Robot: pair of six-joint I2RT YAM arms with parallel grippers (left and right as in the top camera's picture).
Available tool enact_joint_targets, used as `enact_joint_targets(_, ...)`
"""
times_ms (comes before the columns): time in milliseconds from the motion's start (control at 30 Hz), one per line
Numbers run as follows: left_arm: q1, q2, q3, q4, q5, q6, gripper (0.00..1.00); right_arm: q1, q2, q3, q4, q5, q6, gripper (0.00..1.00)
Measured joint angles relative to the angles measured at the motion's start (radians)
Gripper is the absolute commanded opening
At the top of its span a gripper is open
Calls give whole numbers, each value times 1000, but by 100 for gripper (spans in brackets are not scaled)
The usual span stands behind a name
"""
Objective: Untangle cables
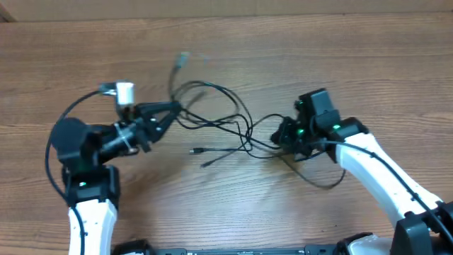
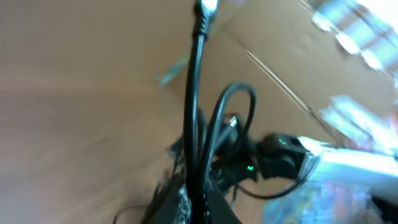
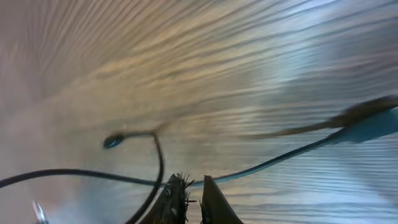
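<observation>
Brown wood-grain table: seen beneath everything. Thin black cables: tangled at table centre and strung between both grippers. One pale-tipped plug end seen toward far edge, two dark plug ends laid on wood nearer front. Left gripper: fingers closed, cable strand pinched. Right gripper: fingers closed, strand clamped at tangle's right end.

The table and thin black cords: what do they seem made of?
The table looks like matte wood or laminate: grain lines run across it. The cables look rubber- or plastic-sheathed, smooth black, curling softly; one plug tip looks silvery, perhaps metal.
</observation>
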Motion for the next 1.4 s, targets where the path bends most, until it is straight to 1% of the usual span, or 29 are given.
enact_joint_targets(33,26,0,0,-44,-8,-7,47,-19,0,0,-11,8,-2,19)
enact_joint_targets(67,67,0,4,-133,-25,-8,65,-53,0,0,-31,11,-1,27)
enact_joint_targets(100,98,0,6,-192,-34,-10,78,-80,0,0,-38,10,-6,37)
enact_joint_targets(133,128,1,8,-249,-51,-14,89,-107,0,0,-39,4,-16,48)
enact_joint_targets(167,151,3,10,-309,-69,-13,96,-131,0,0,-37,-5,-29,60)
enact_joint_targets(200,163,6,10,-362,-83,-8,100,-152,0,0,-36,-16,-47,67)
enact_joint_targets(233,168,11,11,-411,-99,-2,100,-165,0,0,-35,-27,-59,74)
enact_joint_targets(333,167,32,11,-522,-135,28,100,-180,-2,0,-34,-54,-106,89)
enact_joint_targets(433,164,59,11,-584,-156,54,100,-182,-23,0,-37,-70,-139,98)
enact_joint_targets(467,160,65,11,-594,-160,57,100,-183,-36,0,-39,-73,-147,100)
enact_joint_targets(667,90,80,11,-617,-171,76,100,-183,-198,0,-85,-82,-171,100)
enact_joint_targets(767,4,80,11,-611,-178,77,100,-183,-283,2,-140,-74,-175,100)
enact_joint_targets(833,-79,80,11,-601,-206,77,100,-183,-324,5,-200,-45,-177,100)
enact_joint_targets(933,-250,80,11,-598,-335,77,100,-183,-364,5,-280,4,-178,100)
enact_joint_targets(1000,-389,81,11,-597,-475,77,100,-183,-371,5,-324,39,-179,100)
enact_joint_targets(1100,-555,85,11,-584,-681,77,99,-183,-370,5,-383,89,-182,100)
enact_joint_targets(1167,-637,101,11,-554,-799,90,89,-183,-370,5,-403,116,-183,100)
enact_joint_targets(1233,-684,129,11,-509,-872,121,79,-183,-368,5,-417,136,-183,100)
enact_joint_targets(1300,-717,172,12,-472,-929,154,79,-183,-365,5,-422,150,-183,100)
enact_joint_targets(1400,-731,248,33,-479,-985,197,81,-183,-359,5,-422,159,-183,100)
